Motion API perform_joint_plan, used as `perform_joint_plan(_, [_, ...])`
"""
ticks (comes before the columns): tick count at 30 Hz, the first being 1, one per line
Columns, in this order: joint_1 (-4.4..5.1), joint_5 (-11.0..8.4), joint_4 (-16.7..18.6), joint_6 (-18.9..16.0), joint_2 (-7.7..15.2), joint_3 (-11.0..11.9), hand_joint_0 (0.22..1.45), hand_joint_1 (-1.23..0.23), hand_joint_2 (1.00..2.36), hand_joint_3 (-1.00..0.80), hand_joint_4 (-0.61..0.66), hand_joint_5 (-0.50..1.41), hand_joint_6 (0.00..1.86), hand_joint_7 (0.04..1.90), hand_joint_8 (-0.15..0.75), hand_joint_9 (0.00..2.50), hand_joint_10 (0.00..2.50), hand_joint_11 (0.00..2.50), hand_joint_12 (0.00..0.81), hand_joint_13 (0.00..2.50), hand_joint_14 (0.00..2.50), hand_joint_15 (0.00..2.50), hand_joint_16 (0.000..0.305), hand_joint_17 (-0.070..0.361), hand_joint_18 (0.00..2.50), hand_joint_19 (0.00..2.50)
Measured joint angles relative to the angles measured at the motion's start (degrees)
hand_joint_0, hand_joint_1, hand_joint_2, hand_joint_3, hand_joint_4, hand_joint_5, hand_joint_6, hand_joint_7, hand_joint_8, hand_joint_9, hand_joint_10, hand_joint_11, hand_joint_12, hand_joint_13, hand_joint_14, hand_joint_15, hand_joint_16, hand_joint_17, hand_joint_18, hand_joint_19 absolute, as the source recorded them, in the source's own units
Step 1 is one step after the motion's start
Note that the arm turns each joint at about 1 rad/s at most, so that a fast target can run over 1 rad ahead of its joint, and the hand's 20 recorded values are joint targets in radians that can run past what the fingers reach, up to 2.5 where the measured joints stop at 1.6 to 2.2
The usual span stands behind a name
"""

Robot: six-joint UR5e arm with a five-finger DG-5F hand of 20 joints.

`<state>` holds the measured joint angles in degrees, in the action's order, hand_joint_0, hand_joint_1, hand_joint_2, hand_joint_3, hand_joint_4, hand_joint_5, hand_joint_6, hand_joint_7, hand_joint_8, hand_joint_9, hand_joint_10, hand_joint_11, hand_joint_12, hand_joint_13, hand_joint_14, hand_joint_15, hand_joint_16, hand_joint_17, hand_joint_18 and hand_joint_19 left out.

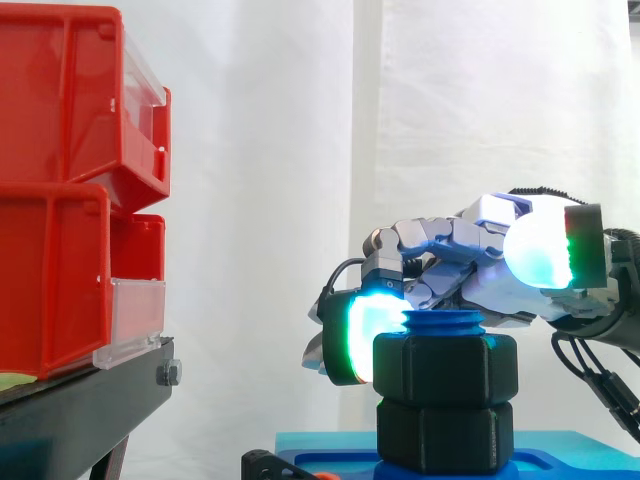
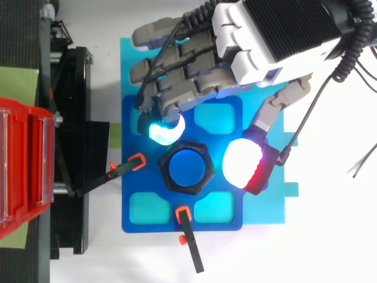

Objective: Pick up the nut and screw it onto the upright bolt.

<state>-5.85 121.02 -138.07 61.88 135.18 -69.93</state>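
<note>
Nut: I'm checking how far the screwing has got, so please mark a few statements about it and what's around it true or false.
1. The nut is round the bolt, whose top shows above it. True.
2. The bolt is red. False: it is blue; the bins are red.
3. The hand is over the bins. False: it is at the nut, well away from the bins.
4. Two clamps reach onto the base. True.
5. In the side view the bins stand left of the bolt. True.
</note>
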Motion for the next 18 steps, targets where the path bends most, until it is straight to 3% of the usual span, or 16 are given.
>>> perform_joint_plan(18, [0.08, 0.1, 0.9, 0.0, 0.0, 0.0, 0.47, -0.2, 1.0, -0.5, 0.1, 0.01, 0.72, 1.12, 0.267, 1.08, 0.0, 0.0, 0.251, 0.79, 0.0, 0.0, 0.022, 0.05, 0.52, 0.0])
